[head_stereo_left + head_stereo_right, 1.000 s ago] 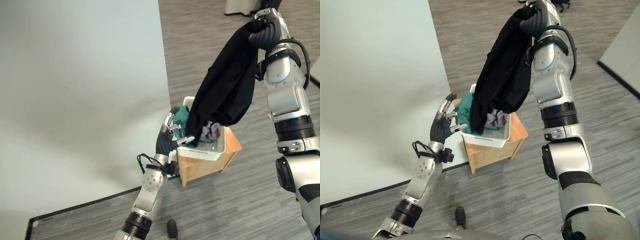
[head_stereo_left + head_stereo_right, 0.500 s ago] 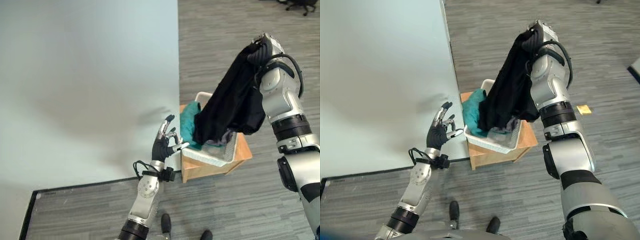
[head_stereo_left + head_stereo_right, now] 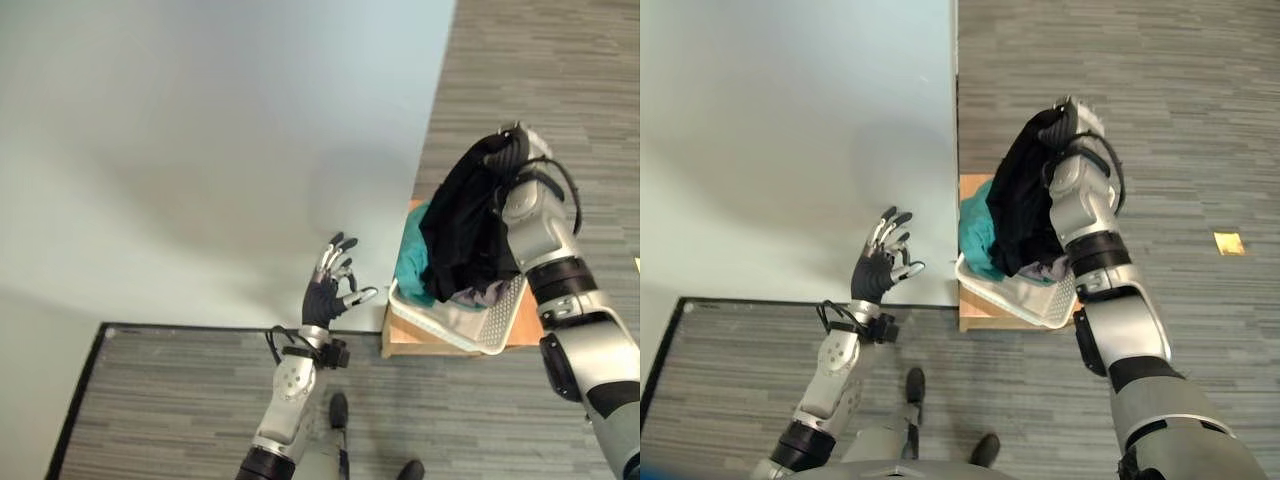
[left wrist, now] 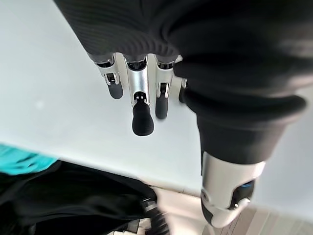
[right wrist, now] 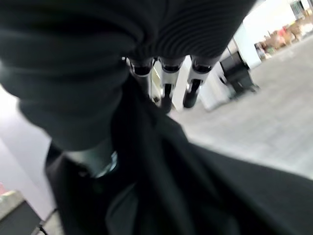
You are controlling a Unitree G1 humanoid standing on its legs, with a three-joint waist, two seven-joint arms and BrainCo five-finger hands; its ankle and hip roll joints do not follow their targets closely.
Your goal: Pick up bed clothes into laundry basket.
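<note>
Right hand [image 3: 1072, 118] raised above the laundry basket [image 3: 470, 326], fingers [image 5: 166, 93] and thumb pinching the black garment [image 3: 465, 235] at its upper end. Garment draped down from the hand along the forearm, lower end reaching into the basket, lying against the teal cloth [image 3: 412, 260] at the basket's wall-side end and over a grey cloth [image 3: 480, 296] inside. White perforated basket seated on a small wooden tabletop [image 3: 525, 325], tilted, one corner overhanging the front edge. Tabletop placed just beside the edge of the wall [image 3: 200, 150], a broad pale upright surface bounded by a dark baseboard at the foot. Left hand [image 3: 880, 265] held upright in front of the wall, well apart from the basket, fingers [image 4: 142, 115] spread and relaxed, thumb apart, nothing held. In the left wrist view, black garment and a strip of teal cloth visible past the fingers, beyond the pale wall. Floor [image 3: 1140, 70] of grey striped carpet around the wall and tabletop; small yellow tag [image 3: 1228, 242] lying on the floor well apart from the basket.
</note>
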